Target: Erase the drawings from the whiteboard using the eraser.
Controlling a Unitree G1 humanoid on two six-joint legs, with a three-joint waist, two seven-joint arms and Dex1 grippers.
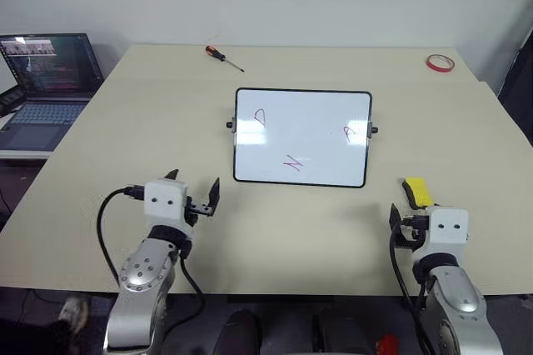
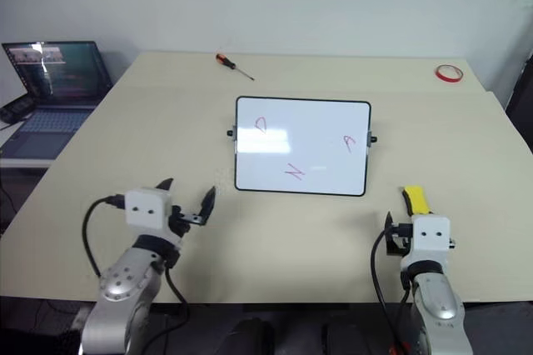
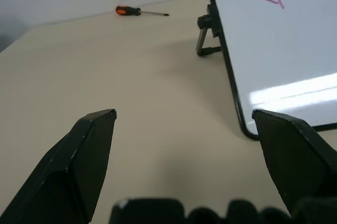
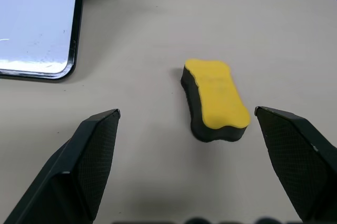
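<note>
The whiteboard (image 1: pixel 312 105) stands propped at the table's middle, black-framed with small knobs on its short sides. Three red drawings mark it: a D shape (image 1: pixel 260 117), an N shape (image 1: pixel 292 162) and an A shape (image 1: pixel 349 131). The yellow eraser (image 4: pixel 216 99), dark underneath, lies flat on the table to the right of the board's near corner. My right gripper (image 4: pixel 187 111) is open just short of it, its fingers either side and touching nothing. My left gripper (image 1: pixel 194 182) hovers open and empty near the board's near left corner (image 3: pixel 247 129).
A red-handled screwdriver (image 1: pixel 223 56) lies at the table's far edge. A red tape ring (image 1: pixel 440 62) sits at the far right corner. An open laptop (image 1: pixel 46 80) stands on a side surface to the left. The table's near edge runs just under both wrists.
</note>
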